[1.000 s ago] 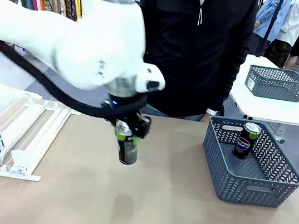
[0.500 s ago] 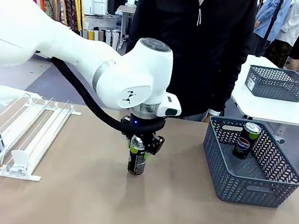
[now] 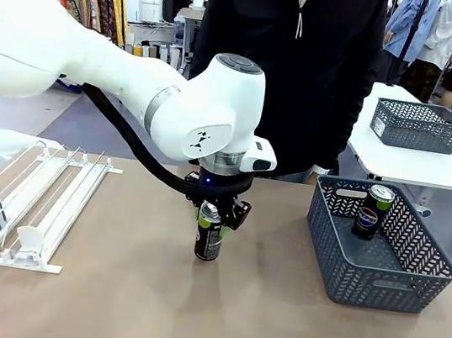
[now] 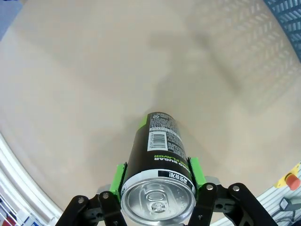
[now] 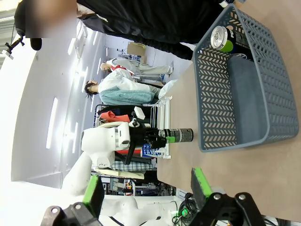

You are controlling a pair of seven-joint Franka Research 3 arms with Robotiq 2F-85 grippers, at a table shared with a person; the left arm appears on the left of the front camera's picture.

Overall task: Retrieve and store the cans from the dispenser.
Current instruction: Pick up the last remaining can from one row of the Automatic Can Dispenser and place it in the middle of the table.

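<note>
A tan table [image 3: 270, 329] is carrying three things, with a dark can [image 3: 208, 241] bearing green marks standing upright near the middle of the tabletop, apparently resting on it. To the left of the can and well apart from it, a flat white dispenser [image 3: 61, 187] of parallel rails is lying by the table's left edge, its lanes running toward the near side. To the right of the can, a grey lattice basket [image 3: 378, 287] is sitting on the tabletop, bare surface stretching between them.
</note>
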